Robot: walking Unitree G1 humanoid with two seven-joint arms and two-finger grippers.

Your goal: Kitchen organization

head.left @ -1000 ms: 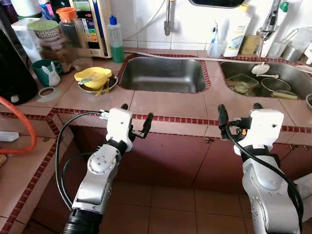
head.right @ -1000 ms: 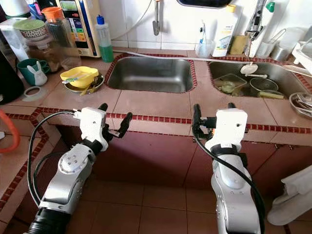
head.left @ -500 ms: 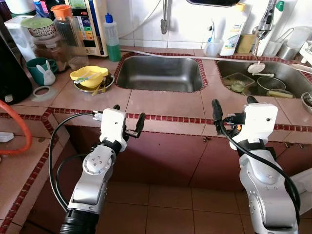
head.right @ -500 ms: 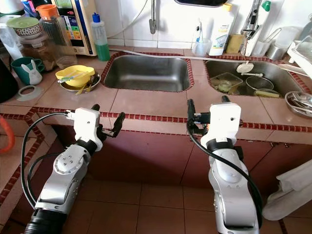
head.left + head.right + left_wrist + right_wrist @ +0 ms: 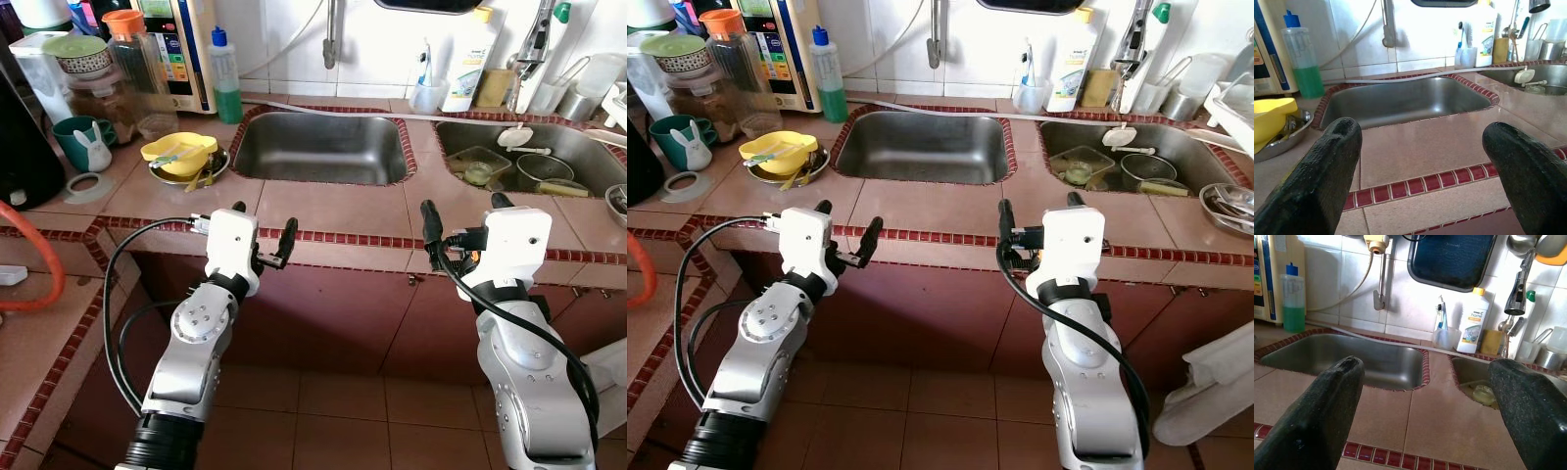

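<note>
I face a tiled kitchen counter with two steel sinks. The left sink is bare; the right sink holds a glass container, a pot and a ladle. A yellow bowl with utensils sits in a metal dish left of the sinks. My left gripper is open and holds nothing, at the counter's front edge before the left sink. My right gripper is also open with nothing in it, at the edge between the sinks. The wrist views look across the counter between the fingers.
A green soap bottle, a microwave oven, jars and a teal mug crowd the back left. A white detergent bottle and a cup with a toothbrush stand behind the sinks. An orange hose curves at left.
The camera has shifted a little. Both grippers have barely moved at the counter's front edge and stay open.
</note>
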